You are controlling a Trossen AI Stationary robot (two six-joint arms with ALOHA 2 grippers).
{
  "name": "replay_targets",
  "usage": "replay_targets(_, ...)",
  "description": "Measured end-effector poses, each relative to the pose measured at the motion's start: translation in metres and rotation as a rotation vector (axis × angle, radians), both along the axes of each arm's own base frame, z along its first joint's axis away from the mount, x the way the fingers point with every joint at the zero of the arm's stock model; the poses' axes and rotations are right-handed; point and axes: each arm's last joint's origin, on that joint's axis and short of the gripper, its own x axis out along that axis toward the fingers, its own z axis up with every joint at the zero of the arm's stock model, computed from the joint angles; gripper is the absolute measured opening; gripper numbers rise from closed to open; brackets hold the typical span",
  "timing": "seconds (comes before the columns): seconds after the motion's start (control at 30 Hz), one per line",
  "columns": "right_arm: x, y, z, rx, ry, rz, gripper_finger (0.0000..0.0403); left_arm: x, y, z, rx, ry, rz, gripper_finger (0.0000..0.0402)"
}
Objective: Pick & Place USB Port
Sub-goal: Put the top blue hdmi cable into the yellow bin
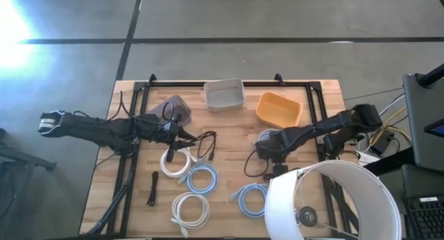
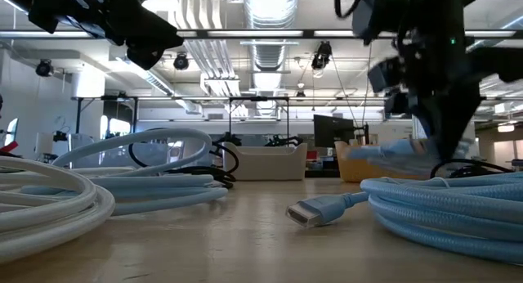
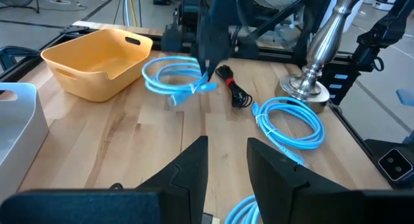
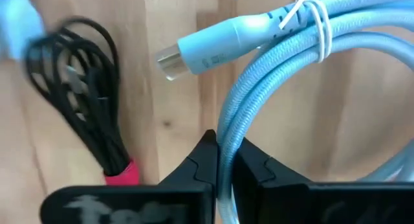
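My right gripper (image 1: 267, 148) is right of the table's middle, shut on a coiled light-blue USB cable (image 3: 171, 75) held above the wood. The coil is bound with a white tie, and its plug (image 4: 194, 52) sticks out free. In the low view the coil (image 2: 392, 152) hangs beside the gripper (image 2: 437, 111). My left gripper (image 1: 186, 134) is open and empty left of the middle, over a white cable coil (image 1: 177, 160); its fingers (image 3: 191, 169) stand apart. The orange bin (image 1: 279, 108) and the white bin (image 1: 223, 94) stand at the far edge. My right gripper pinches a strand of the coil's loop (image 4: 225, 143) between its two fingers, which lie across the strand. The fingers come from above, pointing down. The coil is lifted clear of the table and hangs beside the fingers, its plug end free.
A black cable bundle with a red tie (image 4: 84, 101) lies on the table below my right gripper. More blue coils (image 1: 250, 198) (image 1: 202, 177), a white coil (image 1: 189, 209) and black cables (image 1: 152, 188) (image 1: 207, 146) lie toward the near edge. A lamp with a white shade (image 1: 333, 202) stands at the near right.
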Motion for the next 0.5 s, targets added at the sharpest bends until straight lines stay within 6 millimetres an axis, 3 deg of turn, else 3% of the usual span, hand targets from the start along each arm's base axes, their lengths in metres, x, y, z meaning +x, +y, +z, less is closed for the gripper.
replay_targets(0.2,-0.011,-0.006,0.042,-0.102,-0.199,-0.024,0.0015,0.0,0.0,0.0,0.0,0.0,0.0,0.0112)
replay_targets(0.5,-0.035,-0.027,0.086,-0.474,-0.429,-0.207,0.0014,0.0,0.0,0.0,0.0,0.003,0.0,0.0113)
